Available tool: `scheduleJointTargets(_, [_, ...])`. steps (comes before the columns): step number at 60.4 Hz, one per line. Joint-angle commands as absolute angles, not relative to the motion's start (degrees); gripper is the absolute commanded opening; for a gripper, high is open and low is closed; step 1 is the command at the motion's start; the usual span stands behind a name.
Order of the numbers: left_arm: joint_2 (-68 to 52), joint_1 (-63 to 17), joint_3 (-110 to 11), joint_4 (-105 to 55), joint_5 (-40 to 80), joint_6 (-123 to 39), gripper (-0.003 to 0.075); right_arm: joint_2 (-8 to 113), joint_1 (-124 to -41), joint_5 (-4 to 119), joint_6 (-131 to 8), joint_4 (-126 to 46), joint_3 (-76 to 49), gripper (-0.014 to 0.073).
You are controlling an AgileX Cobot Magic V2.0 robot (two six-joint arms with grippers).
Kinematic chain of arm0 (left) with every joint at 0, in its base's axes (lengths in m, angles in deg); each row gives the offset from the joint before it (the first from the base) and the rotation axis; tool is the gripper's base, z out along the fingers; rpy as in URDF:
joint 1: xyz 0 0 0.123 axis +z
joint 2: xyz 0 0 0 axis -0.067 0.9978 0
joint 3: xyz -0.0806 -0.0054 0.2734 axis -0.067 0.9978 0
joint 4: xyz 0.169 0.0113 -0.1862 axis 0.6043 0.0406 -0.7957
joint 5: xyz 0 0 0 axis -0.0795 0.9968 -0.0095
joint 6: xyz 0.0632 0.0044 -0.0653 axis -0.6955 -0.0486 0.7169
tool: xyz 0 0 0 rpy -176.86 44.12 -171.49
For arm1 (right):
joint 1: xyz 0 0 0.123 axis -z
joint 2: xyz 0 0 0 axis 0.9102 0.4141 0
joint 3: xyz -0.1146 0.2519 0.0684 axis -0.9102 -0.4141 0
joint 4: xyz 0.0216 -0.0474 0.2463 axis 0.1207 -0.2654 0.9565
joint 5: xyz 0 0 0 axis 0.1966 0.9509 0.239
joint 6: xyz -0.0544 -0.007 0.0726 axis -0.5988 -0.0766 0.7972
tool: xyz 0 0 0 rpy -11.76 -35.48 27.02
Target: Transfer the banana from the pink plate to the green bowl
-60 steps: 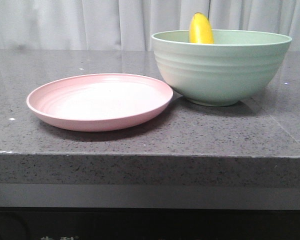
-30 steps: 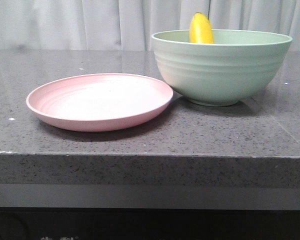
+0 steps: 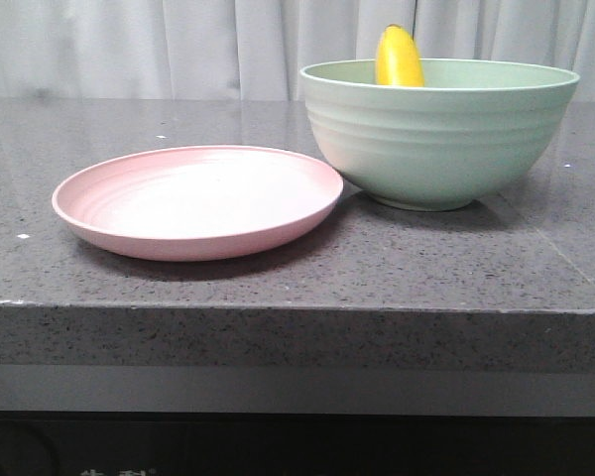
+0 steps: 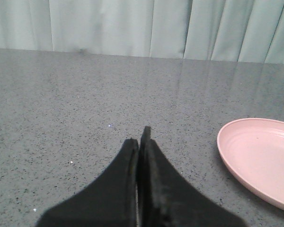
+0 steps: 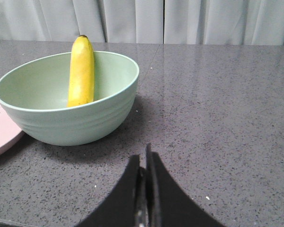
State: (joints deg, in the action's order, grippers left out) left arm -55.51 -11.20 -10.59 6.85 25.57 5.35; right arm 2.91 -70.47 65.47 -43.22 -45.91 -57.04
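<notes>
The banana [image 3: 399, 58] stands upright inside the green bowl [image 3: 438, 139], leaning on its far wall; it also shows in the right wrist view [image 5: 81, 71] within the bowl [image 5: 75, 120]. The pink plate [image 3: 198, 200] lies empty to the left of the bowl, its rim touching or nearly touching the bowl's base; its edge shows in the left wrist view [image 4: 260, 158]. My left gripper [image 4: 140, 137] is shut and empty over bare counter beside the plate. My right gripper [image 5: 143, 156] is shut and empty over bare counter beside the bowl. Neither gripper shows in the front view.
The dark speckled stone counter [image 3: 297, 278] has its front edge near the camera. Pale curtains [image 3: 178, 45] hang behind the counter. A sliver of the pink plate [image 5: 0, 132] shows beside the bowl in the right wrist view.
</notes>
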Motion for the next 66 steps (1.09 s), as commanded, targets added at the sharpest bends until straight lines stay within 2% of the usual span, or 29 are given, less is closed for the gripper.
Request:
scheduleJointTargets(1, [-56.14, -10.62, -10.88, 7.45, 20.66, 5.71, -0.0018, 3.45, -70.25, 60.5, -43.79, -45.55, -55.5, -0.005])
scheduleJointTargets(19, [-67.78, -5.27, 2.06, 4.08, 20.14, 5.71, -0.0018, 3.45, -70.25, 60.5, -43.79, -45.55, -55.5, -0.005])
scheduleJointTargets(30, [-67.43, -5.37, 8.69, 3.55, 10.88, 5.71, -0.0018, 3.45, -70.25, 60.56, -43.79, -45.55, -55.5, -0.005])
scheduleJointTargets(66, [-67.43, -5.37, 8.41, 3.29, 11.68, 5.71, -0.0018, 3.45, -70.25, 60.56, -43.79, -45.55, -55.5, -0.005])
